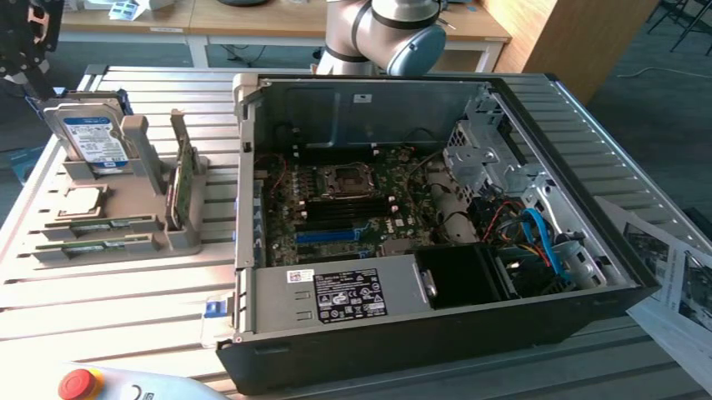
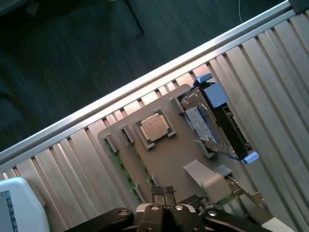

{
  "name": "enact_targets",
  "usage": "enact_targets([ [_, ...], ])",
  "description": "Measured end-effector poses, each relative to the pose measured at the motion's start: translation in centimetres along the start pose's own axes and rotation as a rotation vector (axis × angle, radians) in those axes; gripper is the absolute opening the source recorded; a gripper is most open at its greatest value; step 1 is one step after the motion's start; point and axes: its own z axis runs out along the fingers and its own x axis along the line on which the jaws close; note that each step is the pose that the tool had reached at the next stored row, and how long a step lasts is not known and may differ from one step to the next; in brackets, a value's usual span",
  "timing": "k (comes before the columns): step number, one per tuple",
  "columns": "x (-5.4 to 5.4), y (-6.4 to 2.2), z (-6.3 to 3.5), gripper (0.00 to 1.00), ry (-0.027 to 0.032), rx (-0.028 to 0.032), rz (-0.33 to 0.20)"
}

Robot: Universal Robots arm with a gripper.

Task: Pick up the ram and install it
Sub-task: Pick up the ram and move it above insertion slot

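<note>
Table: slatted metal, carries everything; slats also in wrist view.
PC case: black tower on its side, side panel off, centre to the exterior view's right.
Arm: grey joints at upper centre of exterior view, behind the case.
Motherboard: green, flat inside the case, w/ empty CPU socket near its middle.
PSU: grey box w/ label stickers, along the case's near wall.
Papers: printed sheets at lower right edge of exterior view, beside the case.
Holder: grey parts fixture on the table at the exterior view's left, apart from the case; seen from above in wrist view.
Hard drive: stands upright at the holder's far end; blue-labelled, also in wrist view.
Green card: upright on edge, on the holder's case side.
CPU chip: square, silver, flat in its recess.
Ram: flat in a slot at the holder's near end, not picked up; a 2nd stick in the next slot, closer to the frame's bottom.
Gripper: over the holder, black tips pressed together, nothing btwn them, not touching the ram.
Red button: lower left corner of exterior view.
</note>
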Motion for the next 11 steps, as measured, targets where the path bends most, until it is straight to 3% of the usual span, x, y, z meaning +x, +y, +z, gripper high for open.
enact_targets([
  [11,0.00,0.00,0.00,0.11,0.0089,-0.0047,-0.198],
])
